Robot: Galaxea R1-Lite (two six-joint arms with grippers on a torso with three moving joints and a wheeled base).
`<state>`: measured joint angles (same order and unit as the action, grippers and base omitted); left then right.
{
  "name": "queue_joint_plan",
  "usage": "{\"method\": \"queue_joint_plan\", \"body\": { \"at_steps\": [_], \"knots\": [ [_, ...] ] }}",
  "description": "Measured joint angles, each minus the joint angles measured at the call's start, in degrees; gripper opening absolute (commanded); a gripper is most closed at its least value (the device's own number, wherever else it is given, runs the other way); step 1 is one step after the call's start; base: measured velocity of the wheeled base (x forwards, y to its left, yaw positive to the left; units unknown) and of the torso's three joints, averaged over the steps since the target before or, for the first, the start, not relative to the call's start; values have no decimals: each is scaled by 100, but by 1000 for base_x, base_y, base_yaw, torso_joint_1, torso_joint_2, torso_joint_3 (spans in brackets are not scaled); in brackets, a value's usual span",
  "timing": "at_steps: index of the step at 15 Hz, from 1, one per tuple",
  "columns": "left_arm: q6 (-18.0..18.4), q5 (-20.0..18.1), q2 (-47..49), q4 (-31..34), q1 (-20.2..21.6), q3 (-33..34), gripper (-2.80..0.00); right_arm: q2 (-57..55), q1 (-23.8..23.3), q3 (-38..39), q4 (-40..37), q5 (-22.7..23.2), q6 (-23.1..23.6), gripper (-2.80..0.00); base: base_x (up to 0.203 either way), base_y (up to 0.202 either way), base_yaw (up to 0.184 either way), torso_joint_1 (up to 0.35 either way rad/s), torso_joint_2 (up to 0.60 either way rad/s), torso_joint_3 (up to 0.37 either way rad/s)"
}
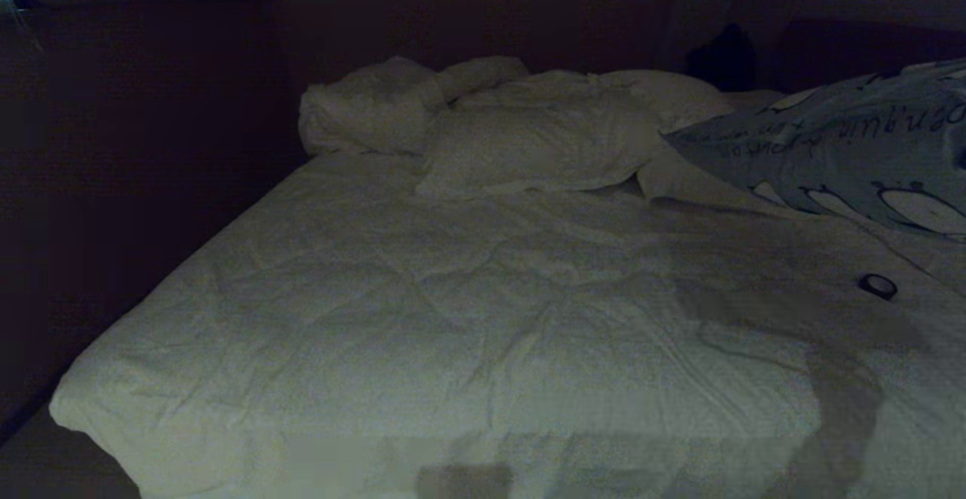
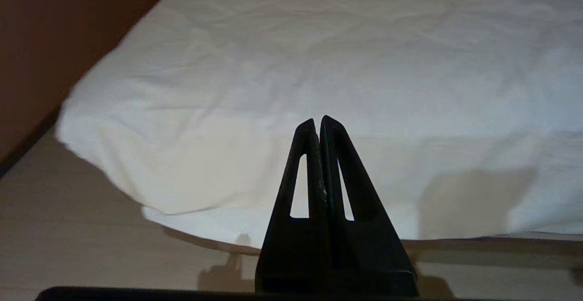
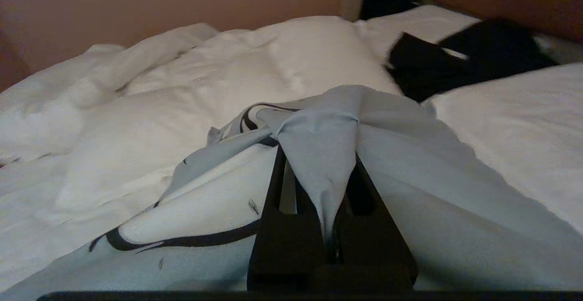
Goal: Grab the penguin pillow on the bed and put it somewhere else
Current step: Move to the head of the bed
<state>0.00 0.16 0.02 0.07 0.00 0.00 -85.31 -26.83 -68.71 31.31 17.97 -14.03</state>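
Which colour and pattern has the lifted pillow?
Grey-blue pillow with black-and-white penguins and dark script; head view shows it best.

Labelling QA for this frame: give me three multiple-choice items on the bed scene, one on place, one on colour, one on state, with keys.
1. Where is the penguin pillow in the head view?
A. at the right edge, raised above the bed
B. flat at the foot of the bed
C. on the floor to the left

2. What colour is the small ring lying on the duvet?
A. white
B. black
C. red

3. What is the state of the right end effector?
A. open, nothing in it
B. shut on nothing
C. shut on a fold of the pillow

Key: 1 A, its shadow falls on the duvet beneath it. 2 B, it shows dark against the white cover. 3 C, the right wrist view shows grey-blue fabric pinched between the fingers. The left end effector sits shut by the bed's foot.
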Motion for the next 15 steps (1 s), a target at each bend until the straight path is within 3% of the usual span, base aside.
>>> {"method": "queue_joint_plan", "body": {
  "at_steps": [7, 15],
  "knots": [
    [-7, 0, 0, 2, -2, 0, -280, -230, -399, -180, 2, 525, -390, -280, 0, -196, 2, 2, 2, 1],
    [-5, 0, 0, 4, -2, 0, -280, -261, -420, -185, 9, 563, -415, -280, 0, -193, -1, 1, 2, 3]
  ]
}}
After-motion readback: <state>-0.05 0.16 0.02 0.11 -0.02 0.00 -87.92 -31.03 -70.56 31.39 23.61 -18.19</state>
